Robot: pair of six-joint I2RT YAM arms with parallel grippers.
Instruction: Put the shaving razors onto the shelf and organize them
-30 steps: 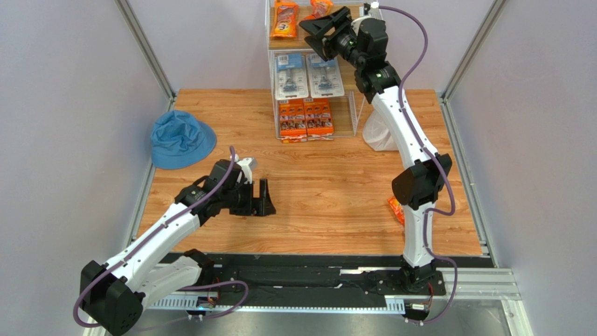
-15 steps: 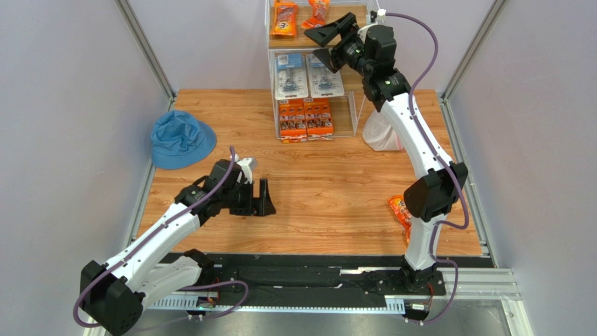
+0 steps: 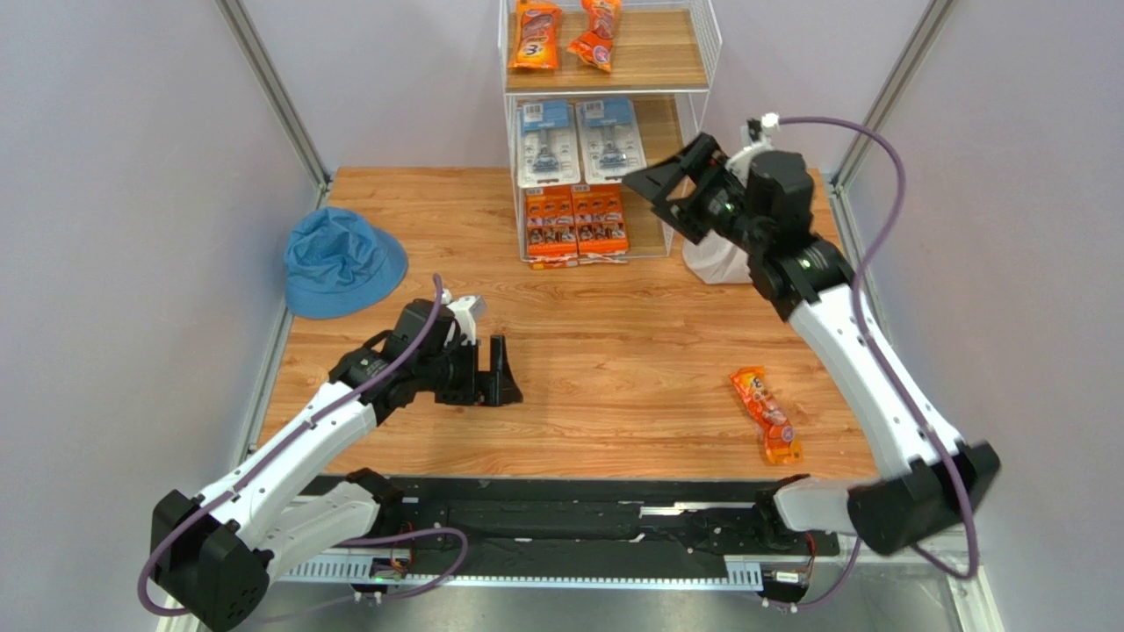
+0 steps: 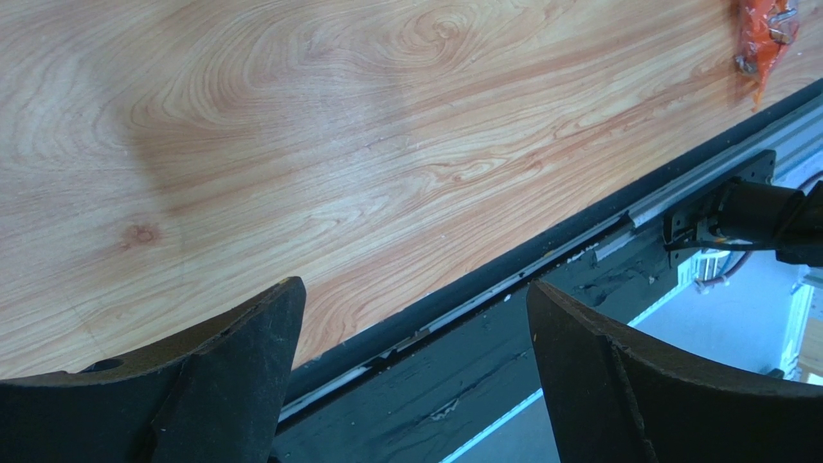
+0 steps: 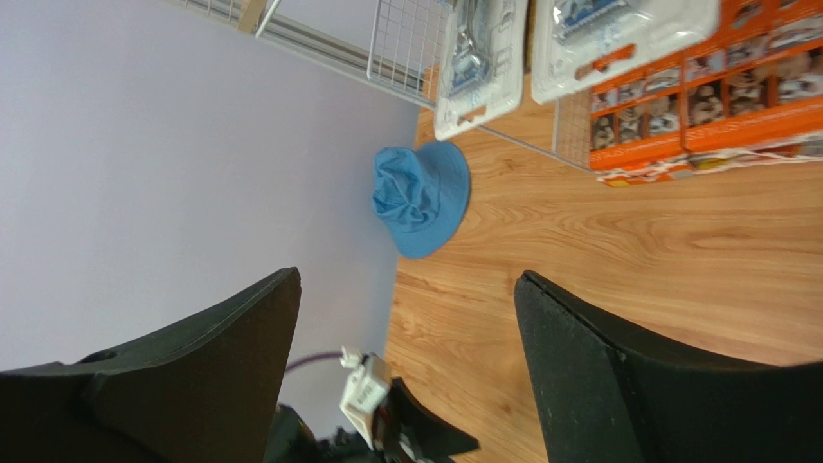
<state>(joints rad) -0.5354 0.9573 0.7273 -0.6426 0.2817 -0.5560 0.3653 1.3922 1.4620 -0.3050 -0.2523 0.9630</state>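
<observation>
The white wire shelf point(image 3: 709, 53) stands at the table's far side. Two long orange razor bags point(image 3: 536, 33) lie on its top board, two white/blue blister cards point(image 3: 548, 141) on the middle, two flat orange multi-packs point(image 3: 550, 221) at the bottom. The cards point(image 5: 481, 53) and multi-packs point(image 5: 715, 96) show in the right wrist view. One orange razor bag point(image 3: 767, 414) lies on the table at the near right, also in the left wrist view point(image 4: 765, 29). My right gripper point(image 3: 669, 184) is open and empty, in the air right of the shelf. My left gripper point(image 3: 499, 371) is open and empty above the table's left-middle.
A blue bucket hat point(image 3: 341, 261) lies at the far left, also in the right wrist view point(image 5: 421, 197). A white mesh bag point(image 3: 717, 257) sits right of the shelf, behind my right arm. The table's dark front rail point(image 4: 541, 289) runs below my left gripper.
My right arm has drawn back and down from the shelf's top board to beside the middle level, still open. The orange bag on the table is now uncovered. The left arm has not moved.
</observation>
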